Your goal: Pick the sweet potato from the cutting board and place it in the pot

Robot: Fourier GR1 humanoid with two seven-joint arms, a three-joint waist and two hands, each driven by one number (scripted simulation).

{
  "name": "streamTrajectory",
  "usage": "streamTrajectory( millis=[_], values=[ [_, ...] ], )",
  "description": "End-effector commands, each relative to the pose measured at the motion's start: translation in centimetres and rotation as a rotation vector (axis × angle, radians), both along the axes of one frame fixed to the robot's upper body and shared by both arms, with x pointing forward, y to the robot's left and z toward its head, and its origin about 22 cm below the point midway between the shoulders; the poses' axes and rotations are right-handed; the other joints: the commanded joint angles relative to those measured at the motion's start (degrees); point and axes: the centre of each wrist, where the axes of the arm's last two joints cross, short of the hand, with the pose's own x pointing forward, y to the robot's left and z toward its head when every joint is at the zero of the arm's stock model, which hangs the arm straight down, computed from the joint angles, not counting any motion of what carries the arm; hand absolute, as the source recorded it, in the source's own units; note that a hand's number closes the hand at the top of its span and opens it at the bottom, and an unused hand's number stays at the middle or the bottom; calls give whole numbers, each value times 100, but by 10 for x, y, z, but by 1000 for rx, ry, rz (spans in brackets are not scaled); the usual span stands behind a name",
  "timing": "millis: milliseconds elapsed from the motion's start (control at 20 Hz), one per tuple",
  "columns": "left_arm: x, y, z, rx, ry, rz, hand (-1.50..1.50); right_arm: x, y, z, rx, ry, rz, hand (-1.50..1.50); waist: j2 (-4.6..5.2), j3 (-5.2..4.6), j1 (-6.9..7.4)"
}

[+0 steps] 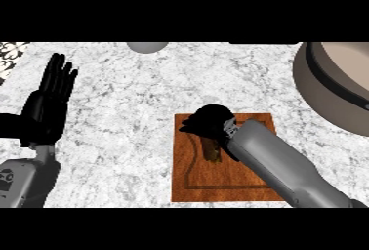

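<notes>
Two hands show in the head view, and only one is at work. Near the centre of the view the right hand (207,120) has its fingers curled down over the upper edge of the cutting board (249,180); a brownish sliver below the palm is probably the sweet potato (211,152), still lying on the board, mostly hidden. The fingers look curled round its upper end, though the hand covers the contact. The left hand (48,105) rests at nine o'clock, flat and released, fingers straight and pointing up the speckled worktop (130,136). The pot (333,90) sits at two o'clock, cut by the view's right edge, well apart from the board. The step in hand seems to be securing the grasp. To do it well, the fingers and thumb should close across the potato's thickest part, not its tapered tip, so it cannot pivot. The lift should then go straight up, clear of the board and higher than the pot's rim, before travelling toward two o'clock.
</notes>
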Motion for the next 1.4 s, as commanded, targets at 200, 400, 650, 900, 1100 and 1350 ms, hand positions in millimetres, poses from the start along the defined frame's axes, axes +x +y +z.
streamTrajectory(
  millis=[200,400,650,900,1100,1350],
  values=[
    [-1,0,12,-8,13,-1,0,-10,2,-35,3,34,10,-150,-12,1,-19],
    [1,-7,0,8,-4,-2,0,-11,6,-50,-15,112,144,150,3,0,21],
    [-4,5,1,-3,1,-1,0,-33,17,-72,68,75,212,150,-2,0,5],
    [-2,-11,-7,11,14,-1,0,-22,19,-58,72,34,211,150,-3,0,0],
    [1,5,5,10,-10,3,0,-29,15,-40,112,-103,227,150,-16,0,-36],
    [2,3,-2,9,-1,21,0,42,-27,12,224,-344,-378,150,76,19,-60]
  ],
)
